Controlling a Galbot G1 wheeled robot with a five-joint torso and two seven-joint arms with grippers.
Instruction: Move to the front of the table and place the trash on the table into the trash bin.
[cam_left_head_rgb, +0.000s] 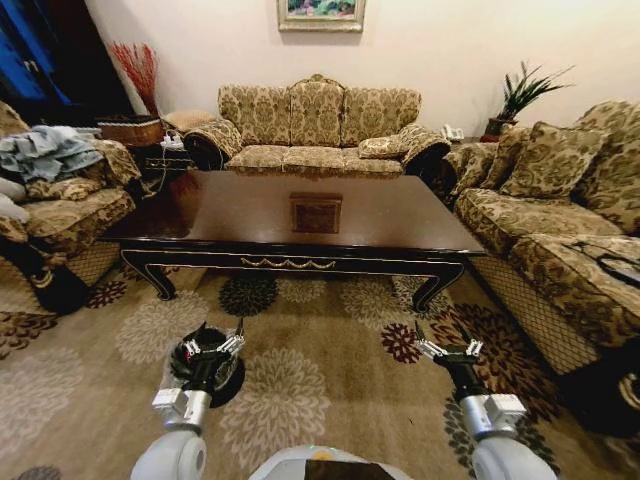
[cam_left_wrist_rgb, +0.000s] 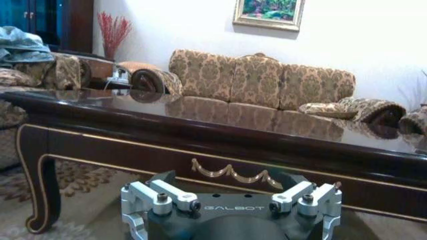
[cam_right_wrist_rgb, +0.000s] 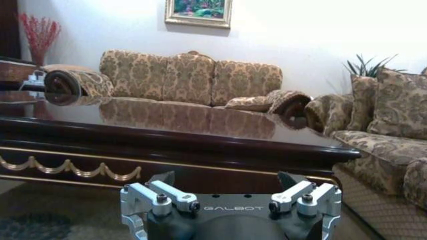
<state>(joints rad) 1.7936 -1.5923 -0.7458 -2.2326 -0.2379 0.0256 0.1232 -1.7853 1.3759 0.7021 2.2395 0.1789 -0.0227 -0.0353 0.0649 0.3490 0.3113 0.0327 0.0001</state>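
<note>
The left gripper (cam_left_head_rgb: 212, 346) hangs low over the patterned carpet (cam_left_head_rgb: 300, 350), jaws spread wide and holding nothing; under it sits something dark and round that I cannot identify for sure. The right gripper (cam_left_head_rgb: 448, 350) matches it on the other side, equally open and empty. Just ahead stands the table (cam_left_head_rgb: 250, 215), its glossy top bare except for the wall painting's reflection (cam_left_head_rgb: 316, 212); no trash shows on it. That polished surface looks slippery, so light cans or wrappers would likely skid; gripping them around the middle seems safest.
</note>
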